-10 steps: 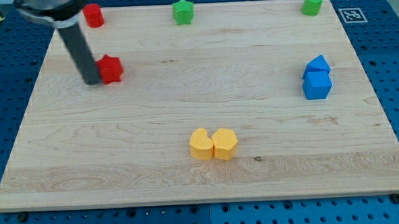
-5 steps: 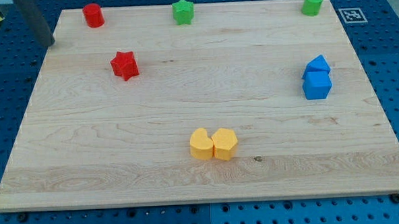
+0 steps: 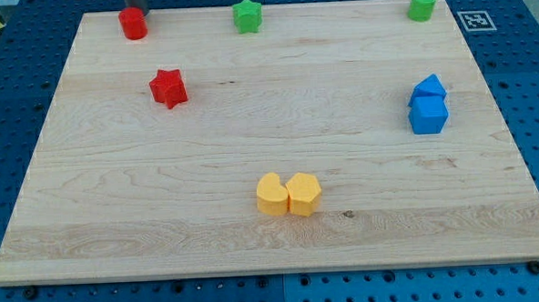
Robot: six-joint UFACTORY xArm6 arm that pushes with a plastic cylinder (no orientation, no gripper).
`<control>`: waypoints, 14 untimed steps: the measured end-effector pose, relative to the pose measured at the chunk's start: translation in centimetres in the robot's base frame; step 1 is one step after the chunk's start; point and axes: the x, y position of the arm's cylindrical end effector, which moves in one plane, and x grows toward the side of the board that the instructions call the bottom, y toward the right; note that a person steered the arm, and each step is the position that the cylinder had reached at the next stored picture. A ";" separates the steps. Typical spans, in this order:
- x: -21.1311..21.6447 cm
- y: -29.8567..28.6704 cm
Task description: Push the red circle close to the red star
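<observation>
The red circle (image 3: 134, 23) stands near the board's top left edge. The red star (image 3: 167, 87) lies below it and a little to the right, well apart from it. My tip (image 3: 135, 9) shows as a short dark stub at the view's top edge, directly behind the red circle and touching or nearly touching its top side. Most of the rod is cut off by the frame.
A green star (image 3: 247, 15) and a green circle (image 3: 421, 4) sit along the top edge. Two blue blocks (image 3: 428, 105) stand together at the right. Two yellow blocks (image 3: 288, 194) touch each other at bottom centre. The wooden board (image 3: 273, 242) lies on a blue pegboard.
The rod left the red star's left side, swung up past the board's left corner, and now stands behind the red circle. The red circle has shifted slightly right and down.
</observation>
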 end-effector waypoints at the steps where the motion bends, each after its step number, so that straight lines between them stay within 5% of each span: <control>1: -0.1 -2.0; 5: 0.5 -1.3; 9: 11.5 5.4; 14: 10.0 1.6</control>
